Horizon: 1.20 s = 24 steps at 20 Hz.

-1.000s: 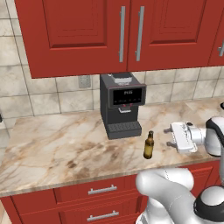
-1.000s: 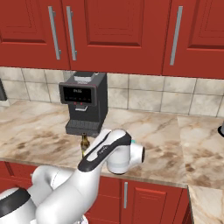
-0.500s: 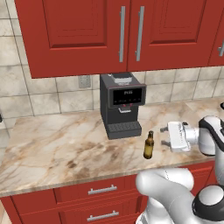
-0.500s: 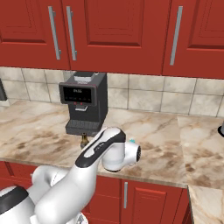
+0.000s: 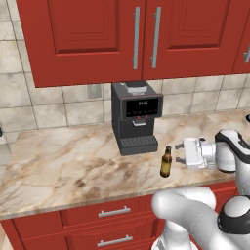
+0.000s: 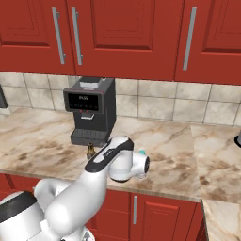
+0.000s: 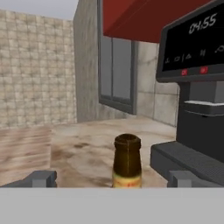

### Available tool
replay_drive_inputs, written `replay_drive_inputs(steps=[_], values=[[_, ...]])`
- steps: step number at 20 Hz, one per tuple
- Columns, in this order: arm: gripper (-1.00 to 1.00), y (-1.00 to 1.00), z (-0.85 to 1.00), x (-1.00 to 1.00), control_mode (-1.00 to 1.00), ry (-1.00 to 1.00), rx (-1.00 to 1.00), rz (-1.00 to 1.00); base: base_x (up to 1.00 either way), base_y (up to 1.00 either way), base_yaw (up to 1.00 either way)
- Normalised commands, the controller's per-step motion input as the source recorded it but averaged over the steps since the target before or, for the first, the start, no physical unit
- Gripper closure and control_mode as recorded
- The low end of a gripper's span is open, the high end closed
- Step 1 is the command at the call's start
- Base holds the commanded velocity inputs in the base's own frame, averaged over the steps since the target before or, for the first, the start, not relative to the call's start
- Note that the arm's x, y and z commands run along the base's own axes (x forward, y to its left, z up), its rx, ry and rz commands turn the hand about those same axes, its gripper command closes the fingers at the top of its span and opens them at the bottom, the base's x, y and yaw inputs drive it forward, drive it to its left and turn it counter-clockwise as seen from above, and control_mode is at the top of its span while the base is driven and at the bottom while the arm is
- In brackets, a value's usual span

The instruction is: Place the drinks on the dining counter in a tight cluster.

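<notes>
1. One drink shows at this station: the slim brown glass bottle, upright on the marbled wall counter, right of centre in the left base view, just in front and to the right of the black coffee machine. The dining counter is elsewhere, so the bottle is not yet where the task wants it.

2. Gripper state: released, jaws spread fully, nothing between them. It lies level, just right of the bottle and apart from it. In the hand view the bottle neck sits at bottom centre, between the two fingertips.

3. Hazard, tipping: the bottle is tall and narrow. An advance that meets the neck with one finger first would likely push it over toward the left of the frame.

4. Hazard, high grasp: the view lines up on the neck, not the body. Closing there may let smooth glass swing or slip on lifting.

5. Hazard, collision: the coffee machine's drip tray lies close at the right of the hand view. A drift that way would likely strike it with the right-hand finger.
</notes>
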Motion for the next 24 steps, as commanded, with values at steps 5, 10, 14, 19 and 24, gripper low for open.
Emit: replay_drive_inputs(steps=[5, 10, 14, 19, 24], values=[[-1.00, 0.00, -0.10, 0.23, -1.00, 0.01, 0.00, 0.00, 0.00, 0.00, 0.00], [-1.00, 0.00, -0.07, 0.20, -1.00, 0.00, -0.02, 0.00, 0.00, 0.00, 0.00], [-1.00, 0.00, -0.09, 0.19, -1.00, 0.00, -0.01, 0.00, 0.00, 0.00, 0.00], [-1.00, 0.04, -0.04, 0.03, -1.00, 0.00, 0.00, 0.00, 0.00, 0.00, 0.00], [-1.00, 0.08, 0.00, -0.02, -1.00, 0.00, 0.00, 0.00, 0.00, 0.00, 0.00]])
